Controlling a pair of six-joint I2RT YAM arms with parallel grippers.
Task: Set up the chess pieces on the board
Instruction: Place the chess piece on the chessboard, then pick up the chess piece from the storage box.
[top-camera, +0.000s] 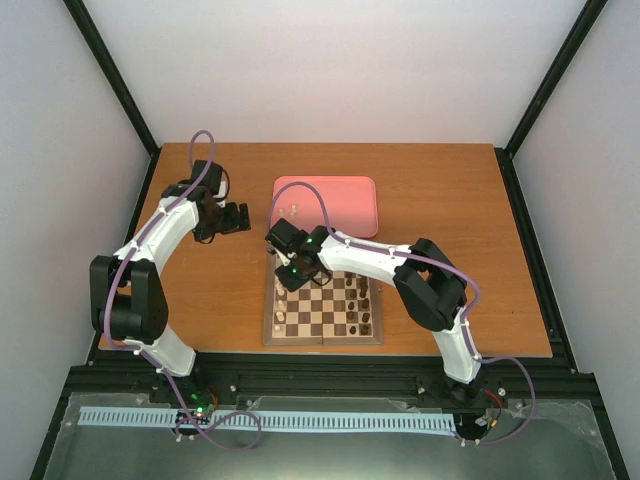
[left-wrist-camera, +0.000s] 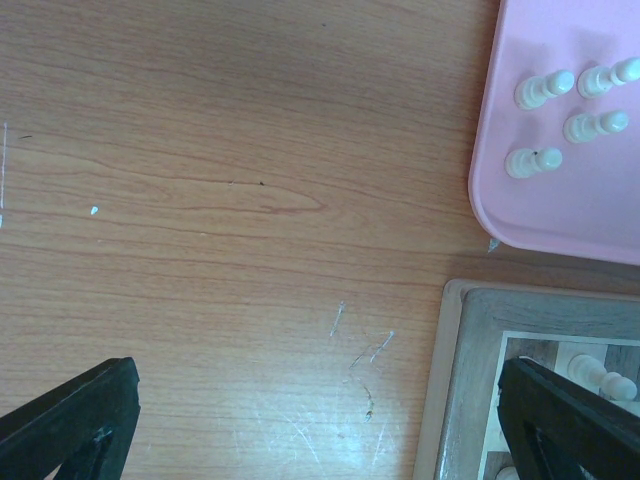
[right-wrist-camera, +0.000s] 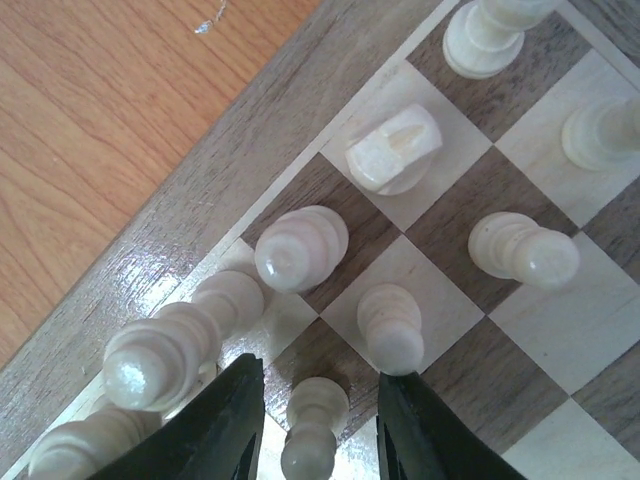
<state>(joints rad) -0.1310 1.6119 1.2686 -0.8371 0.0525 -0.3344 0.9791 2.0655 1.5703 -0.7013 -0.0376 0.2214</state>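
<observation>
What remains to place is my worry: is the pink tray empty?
Not empty: four cream pieces sit on the pink tray, seen in the left wrist view.

Alternates dark-brown and cream checks across the board (top-camera: 322, 312), inside a light-brown border. Gleams cream, slightly glossy, on the pieces (right-wrist-camera: 300, 247); reads dark brown on the dark pieces (top-camera: 366, 320). Stays plain pink over the tray (top-camera: 345, 205). Runs orange-brown with fine wood grain and a few pale scratches along the surface (top-camera: 450, 200). Shows white on the arms (top-camera: 360, 255), black at their joints, purple on the cables (top-camera: 115, 290). Shows black on the left hand (left-wrist-camera: 320, 430) and right hand (right-wrist-camera: 318, 400). Shows black on the frame (top-camera: 115, 70), off-white on the walls (top-camera: 320, 70).
</observation>
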